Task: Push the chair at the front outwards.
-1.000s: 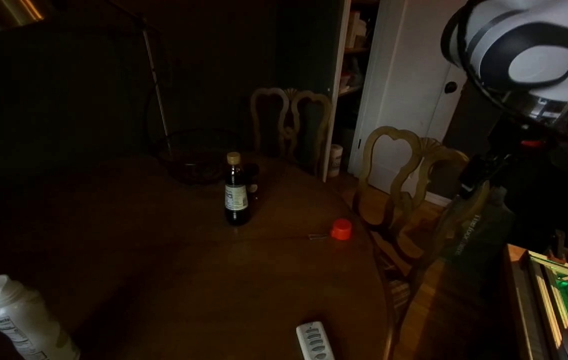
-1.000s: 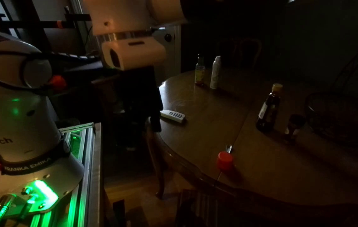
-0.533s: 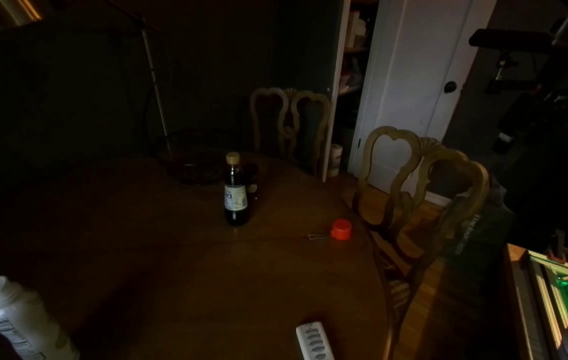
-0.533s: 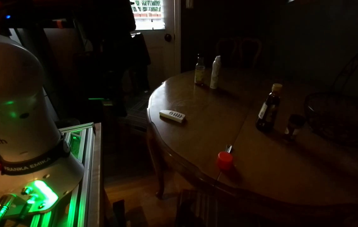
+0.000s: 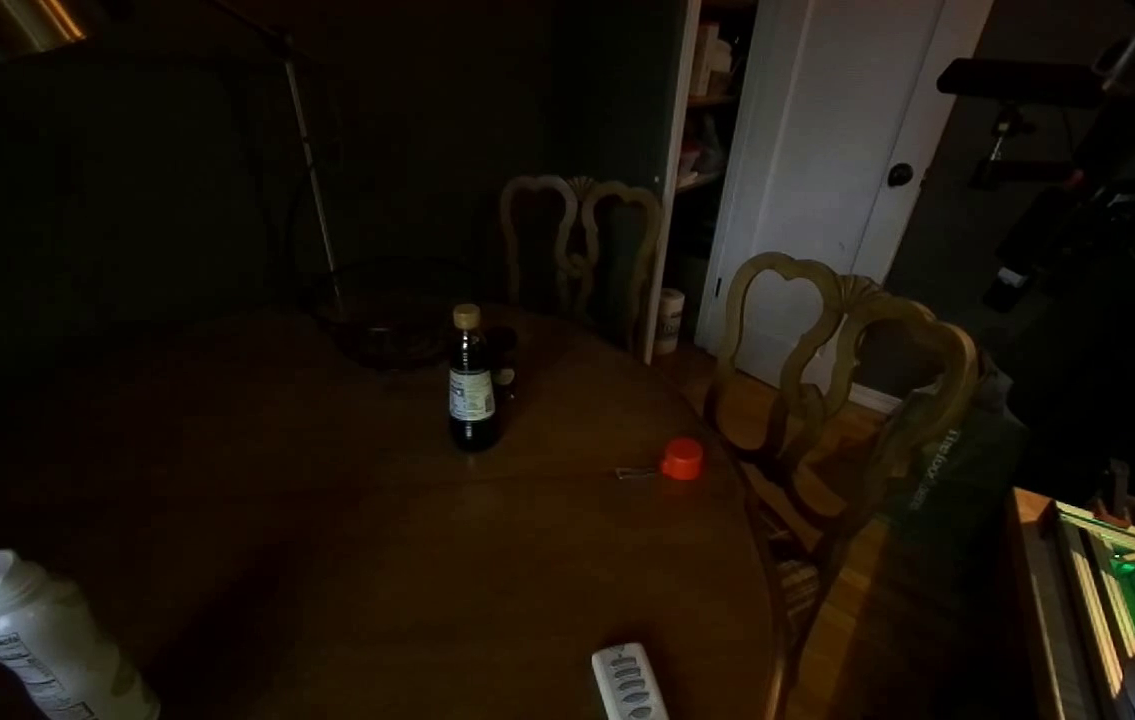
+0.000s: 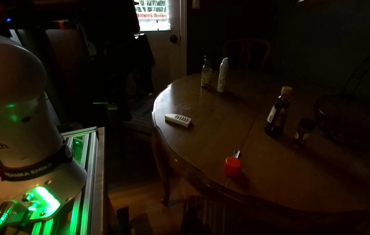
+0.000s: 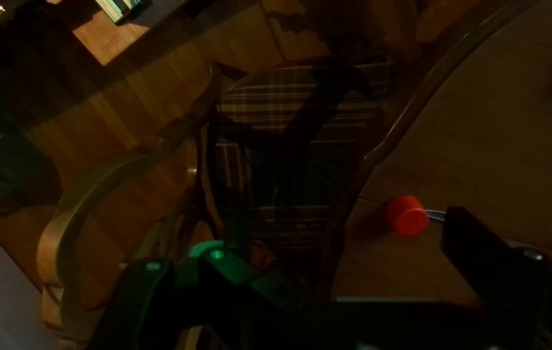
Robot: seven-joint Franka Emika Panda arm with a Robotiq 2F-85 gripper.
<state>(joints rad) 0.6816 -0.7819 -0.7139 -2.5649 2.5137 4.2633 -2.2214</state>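
Note:
The chair (image 5: 857, 288) is a light tan wooden chair with an arched open-frame back and a plaid seat, pushed in at the table edge. In the wrist view its top rail (image 7: 125, 167) curves along the left, and the seat lies partly under the table. In an exterior view only its striped seat (image 6: 204, 212) shows, very dark. My gripper (image 7: 341, 226) is open and empty, one finger towards the chair's side and one over the table's side. In an exterior view the gripper (image 5: 1012, 275) is a dark shape right of the chair back, apparently apart from it.
The brown round table (image 5: 377, 560) holds a dark bottle (image 5: 472, 395), a red cap (image 5: 682, 460), a white remote (image 5: 629, 682) and a white spray bottle (image 5: 57, 640). A green bag (image 5: 957, 470) stands behind the chair. Another chair (image 5: 582, 240) stands farther back.
Since one second ago my arm and gripper have risen and drawn back from the chair's top rail. Over the last half second they have hardly moved. The chair looks unmoved.

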